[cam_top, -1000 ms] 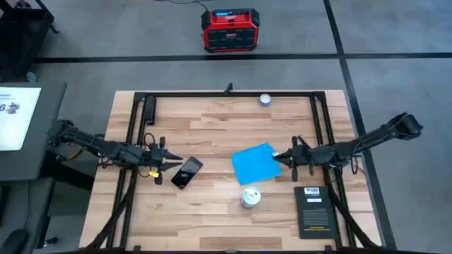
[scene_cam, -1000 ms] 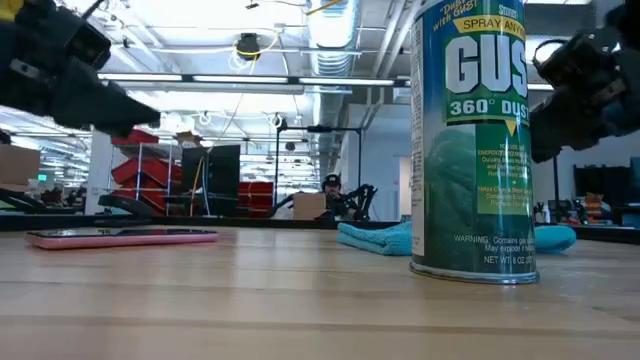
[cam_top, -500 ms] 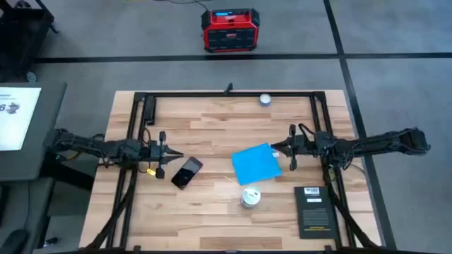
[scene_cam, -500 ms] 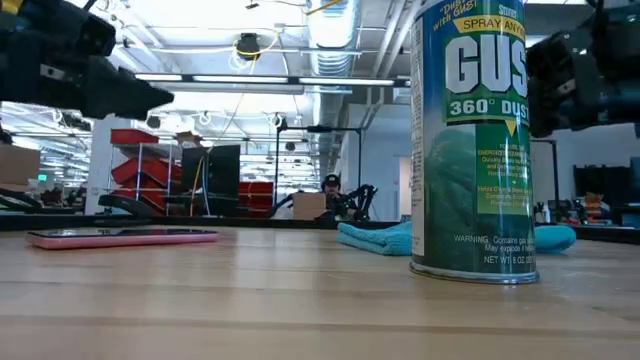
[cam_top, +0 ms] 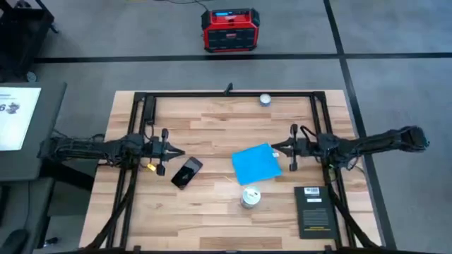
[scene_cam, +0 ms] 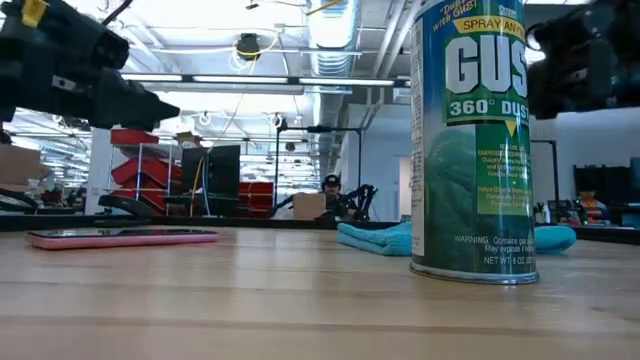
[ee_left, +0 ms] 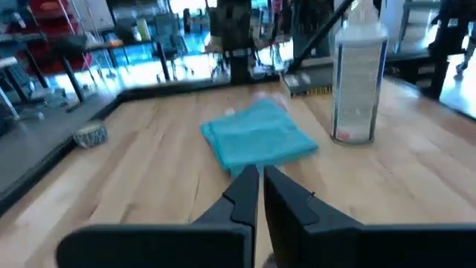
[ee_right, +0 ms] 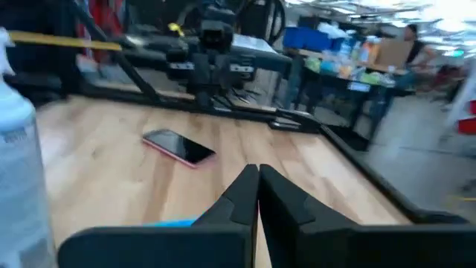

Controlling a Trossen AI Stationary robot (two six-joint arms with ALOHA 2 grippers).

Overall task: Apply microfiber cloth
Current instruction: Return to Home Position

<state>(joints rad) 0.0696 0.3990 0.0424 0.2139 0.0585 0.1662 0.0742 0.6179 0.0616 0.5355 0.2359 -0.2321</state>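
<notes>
On the tabletop (cam_top: 212,120), your cloth (cam_top: 256,164) lies flat between the phone (cam_top: 186,172) and the right hand (cam_top: 275,148). Your left hand (cam_top: 179,156) and right hand are both closed tight, gripping nothing.

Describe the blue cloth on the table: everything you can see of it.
The microfiber cloth is bright blue, soft-looking and roughly rectangular, lying flat and askew on the wooden table, right of centre. The left wrist view shows it folded, with layered edges. Nothing holds it: the right gripper hangs shut above one corner, clear of it. The spray can and the phone sit near it, both apart.
</notes>
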